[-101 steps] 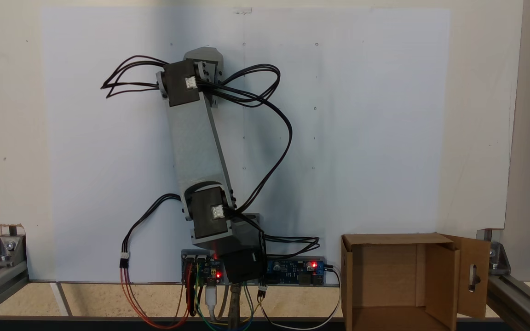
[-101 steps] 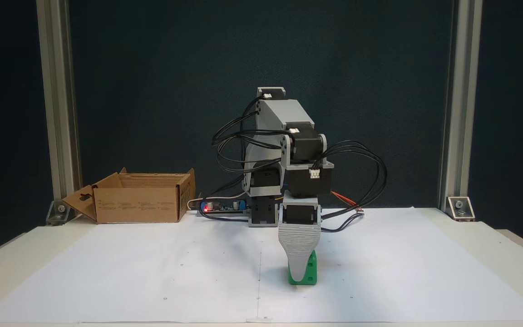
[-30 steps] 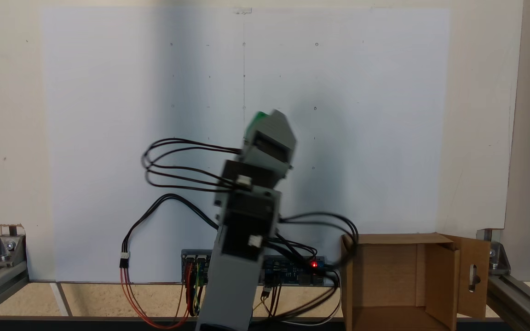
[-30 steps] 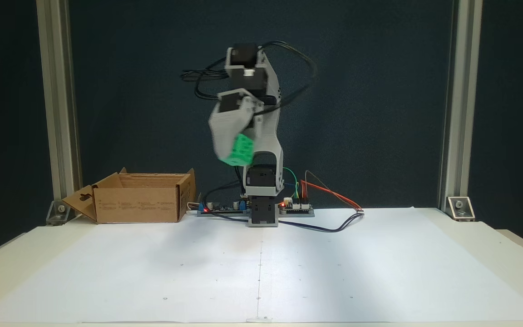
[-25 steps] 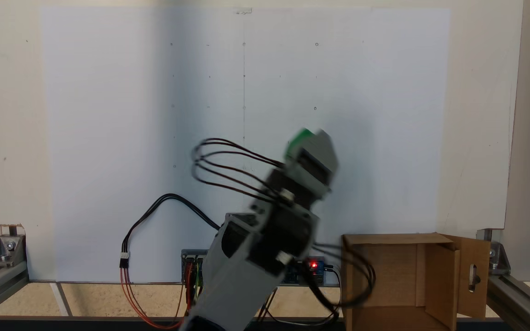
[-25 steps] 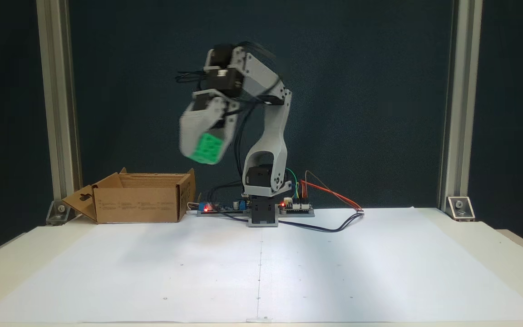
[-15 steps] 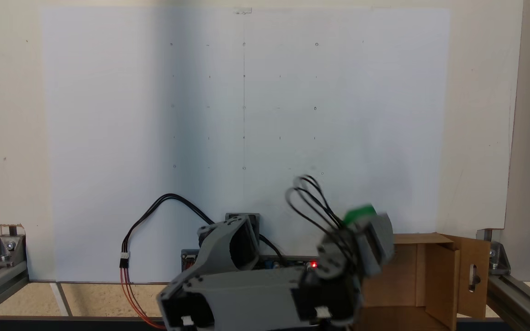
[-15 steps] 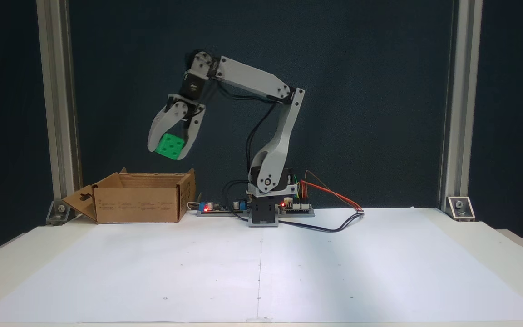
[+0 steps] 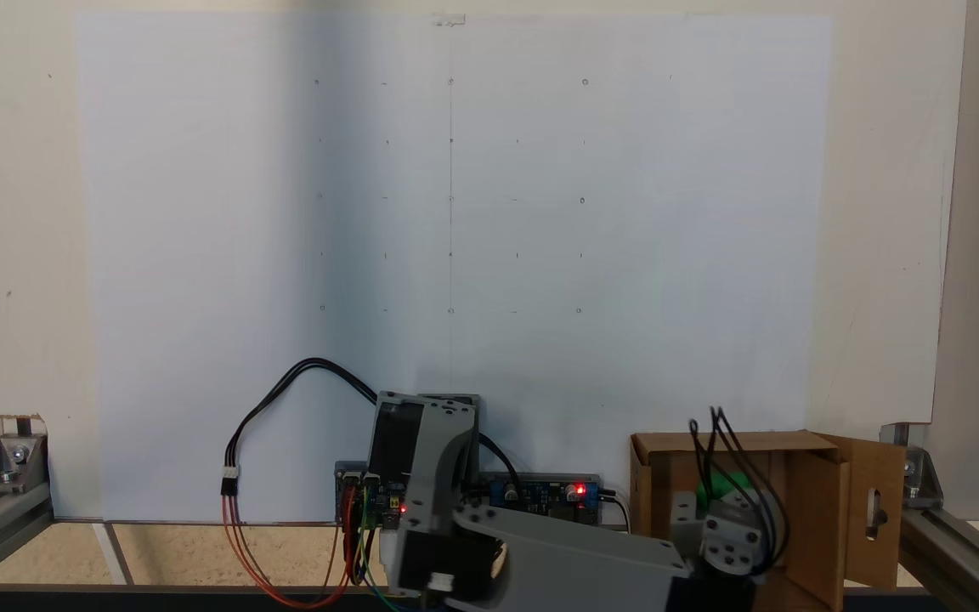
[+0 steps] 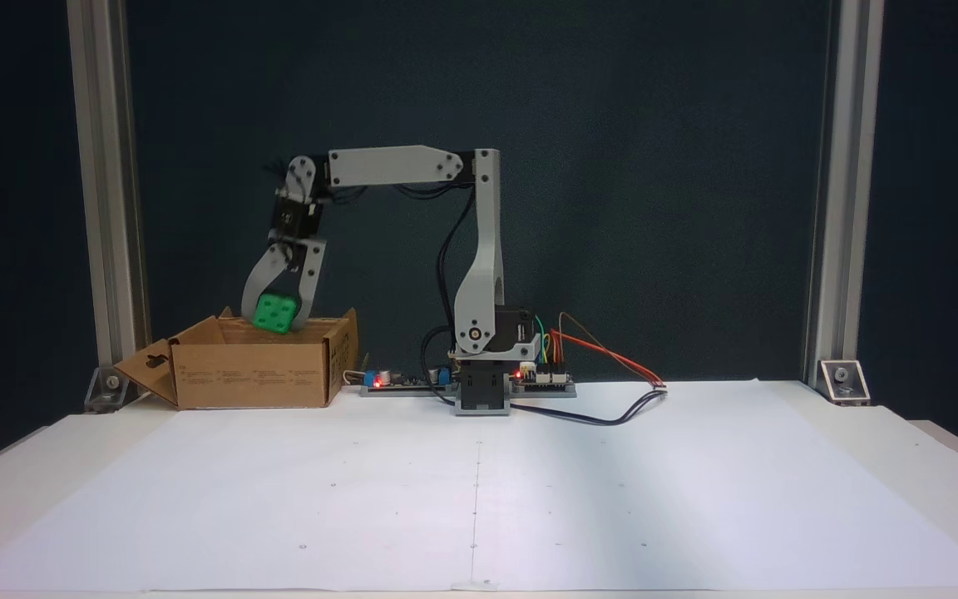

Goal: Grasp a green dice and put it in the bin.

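one gripper (image 10: pixel 277 319) pinches the die (image 10: pixel 274 314) between both jaws right at the rim of the bin (image 10: pixel 254 374), held over the open top so that, judging by the task, letting go should drop it inside.

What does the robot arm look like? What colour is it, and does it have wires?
The arm is light grey plastic with flat, slim links, round screw joints and dark motor blocks. Black cables loop along it. Its gripper has two curved grey jaws. Red, green and yellow wires come out near its base.
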Available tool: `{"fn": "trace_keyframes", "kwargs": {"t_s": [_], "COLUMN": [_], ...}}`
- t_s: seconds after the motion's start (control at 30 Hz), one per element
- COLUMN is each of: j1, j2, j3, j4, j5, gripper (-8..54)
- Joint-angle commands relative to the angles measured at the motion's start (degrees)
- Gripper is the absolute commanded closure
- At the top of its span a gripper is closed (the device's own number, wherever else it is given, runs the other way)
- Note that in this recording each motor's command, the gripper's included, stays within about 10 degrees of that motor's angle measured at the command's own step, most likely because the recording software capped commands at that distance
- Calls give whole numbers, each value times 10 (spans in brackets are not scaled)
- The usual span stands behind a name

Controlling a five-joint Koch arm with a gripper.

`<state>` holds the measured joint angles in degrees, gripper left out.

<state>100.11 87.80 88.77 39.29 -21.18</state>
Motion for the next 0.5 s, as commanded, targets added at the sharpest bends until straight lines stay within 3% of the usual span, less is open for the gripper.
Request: {"fn": "trace_keyframes", "kwargs": {"t_s": [0.0, 0.4, 0.43, 0.47], "j1": [25, 71, 73, 73], "j2": [-7, -34, -35, -38], "j3": [-20, -19, -19, -19], "j4": [-43, -55, -53, -50], "j5": [-40, -46, -45, -45], "gripper": [337, 337, 291, 186]}}
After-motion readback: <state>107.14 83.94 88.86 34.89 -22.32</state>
